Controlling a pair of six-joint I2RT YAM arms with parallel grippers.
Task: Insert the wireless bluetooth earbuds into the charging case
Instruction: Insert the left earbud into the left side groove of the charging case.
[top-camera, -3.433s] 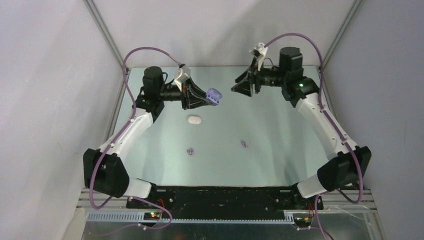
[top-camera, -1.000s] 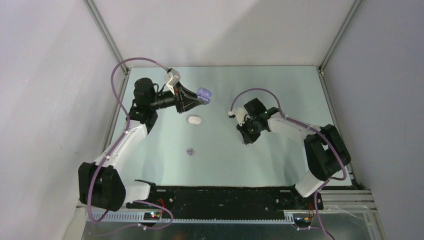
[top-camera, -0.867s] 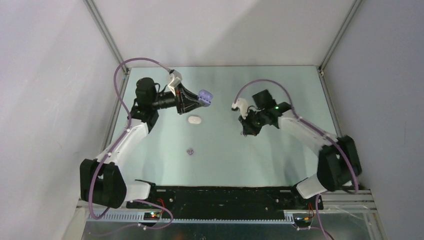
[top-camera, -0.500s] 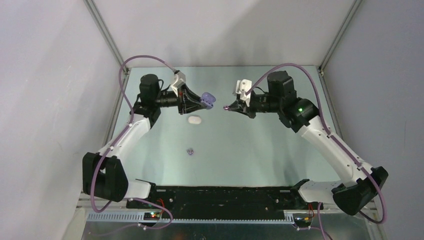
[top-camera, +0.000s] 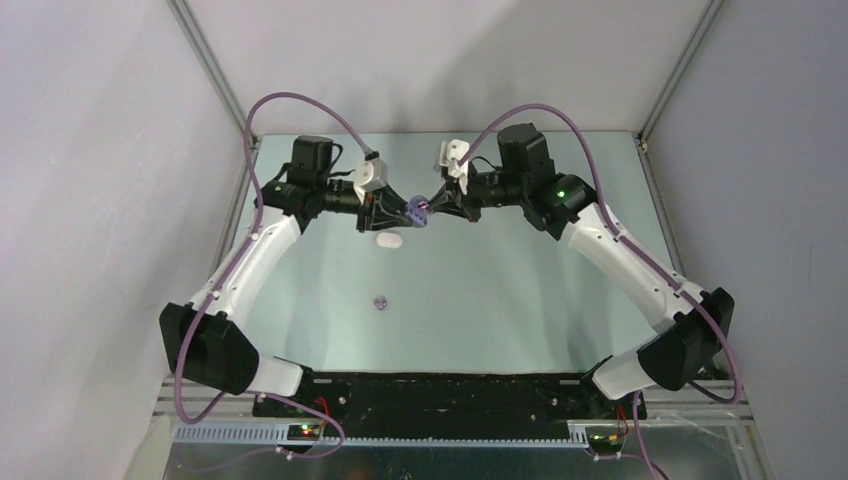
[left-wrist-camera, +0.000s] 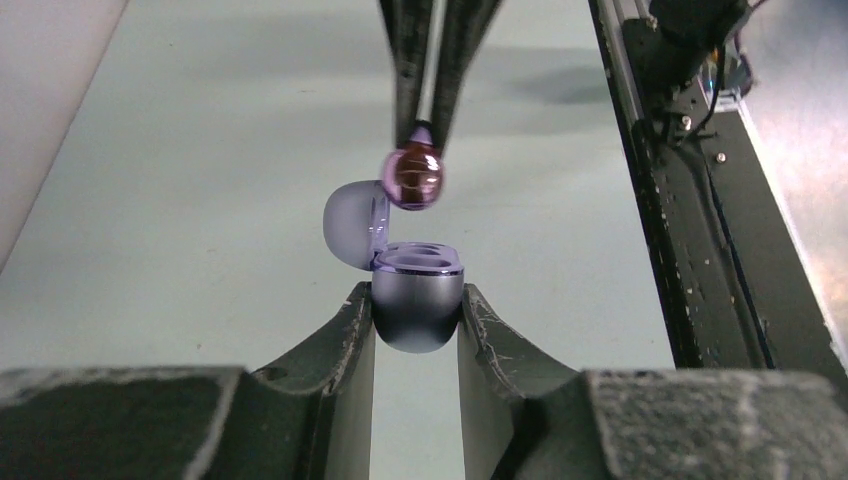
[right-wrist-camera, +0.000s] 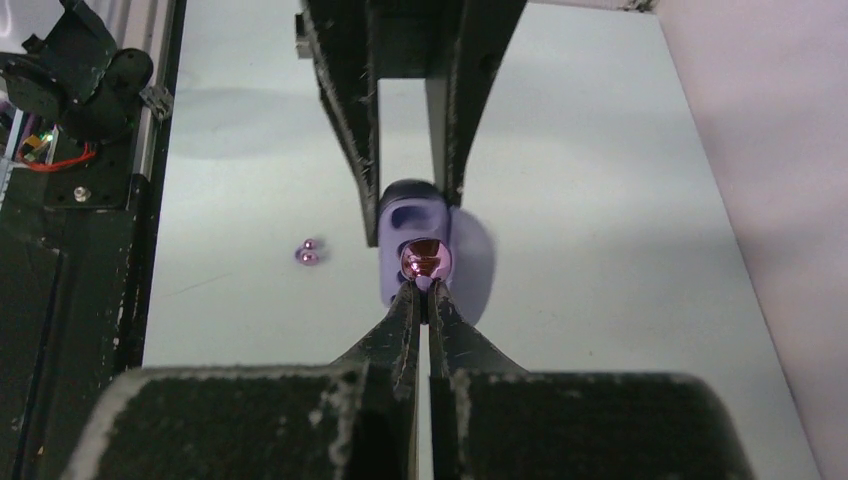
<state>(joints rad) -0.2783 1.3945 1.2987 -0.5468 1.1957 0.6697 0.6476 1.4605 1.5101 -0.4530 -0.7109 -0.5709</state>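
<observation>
The left fingers (left-wrist-camera: 362, 315) are clamped on the rounded base of a purple case (left-wrist-camera: 417, 305), one finger on each side, holding it in the air over the far half of the counter (top-camera: 520, 300). The case sits upright with its lid (left-wrist-camera: 352, 222) swung open to 10 o'clock of the base in the left wrist view. Its two wells (left-wrist-camera: 420, 258) face up and are uncovered.

The right fingers (right-wrist-camera: 412, 305) are pressed together on the stem end of a purple bud (right-wrist-camera: 425, 259), gripping it at the very tips. The bud's glossy round body points toward the case. In the left wrist view the bud (left-wrist-camera: 412, 177) hangs at 12 o'clock of the wells, just above them and not seated. It sits just beside the lid's inner edge; whether they touch I cannot tell.

From above, the two sets of fingers meet tip to tip, the left (top-camera: 397, 209) reaching from 9 o'clock and the right (top-camera: 441, 206) from 3 o'clock, with the case (top-camera: 414, 211) and bud (top-camera: 424, 206) between them.

A white case (top-camera: 388, 239) lies closed on the counter, near 7 o'clock of the held case. A loose bud (top-camera: 380, 302), purple, lies at 6 o'clock of the white case, well apart from it. It also shows in the right wrist view (right-wrist-camera: 308, 251), at 9 o'clock of the held case.
</observation>
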